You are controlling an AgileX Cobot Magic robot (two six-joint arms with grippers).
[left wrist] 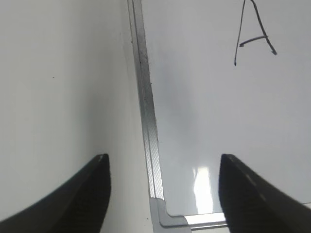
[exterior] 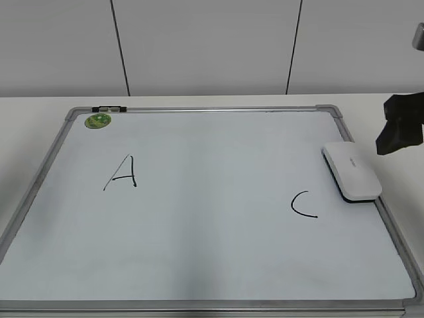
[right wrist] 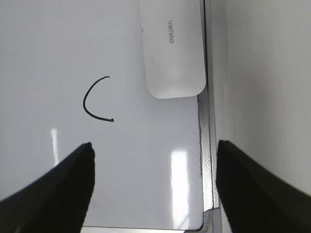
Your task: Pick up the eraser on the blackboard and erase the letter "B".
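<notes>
The board (exterior: 212, 252) lies flat on the white worktop (exterior: 33, 109), filling most of it, silver frame all round and a green sticker (exterior: 98, 120) tucked into its far-left corner. On the left half sits a black letter A (exterior: 122, 173); over on the right half, a black letter C (exterior: 304, 205). Between them the surface is plain white, and no B shows in any view.

The eraser (exterior: 352, 171) lies on the board hard against the right frame rail, towards the far-right corner of the worktop, white top up, dark underside just showing along its near edge. The C is just beside it, nearer the front edge and a little further in from the rail. Nothing is touching the eraser.

The right gripper (right wrist: 154, 160) hangs above the front-right part of the board, fingers (right wrist: 73, 179) spread wide with nothing between them; in the wrist view the C and the rounded end of the eraser with its grey print sit ahead of it. From the outside camera only a dark piece of that arm (exterior: 401, 132) shows, at the right edge.

The left gripper (left wrist: 163, 167) hovers over the board's front-left corner, fingers (left wrist: 87, 194) wide apart and empty, straddling the left frame rail, with the A ahead.
</notes>
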